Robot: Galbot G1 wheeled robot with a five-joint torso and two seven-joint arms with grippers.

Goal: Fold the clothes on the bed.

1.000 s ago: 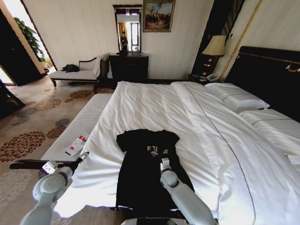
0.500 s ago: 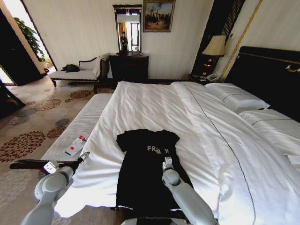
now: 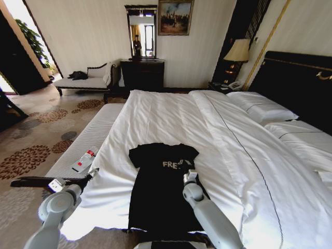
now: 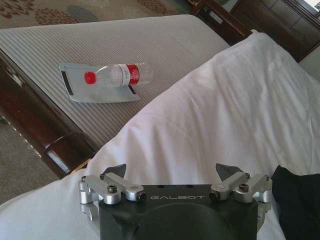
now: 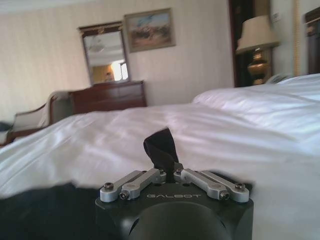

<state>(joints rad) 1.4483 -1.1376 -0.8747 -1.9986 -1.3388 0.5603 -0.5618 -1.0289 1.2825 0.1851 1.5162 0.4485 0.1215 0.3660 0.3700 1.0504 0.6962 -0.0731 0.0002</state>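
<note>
Since the earlier frame, the right gripper (image 3: 188,169) has shifted right over the black T-shirt (image 3: 155,202) on the bed (image 3: 171,119), jaws closed on a raised fold of it. Left gripper (image 4: 172,171) hovers beside the T-shirt, jaws wide apart, empty.

Right gripper (image 5: 167,170) pinched closed, arm extended forward; left gripper (image 4: 171,172) apparently spread, held low.

Matt black cotton clothes (image 3: 158,192)
</note>
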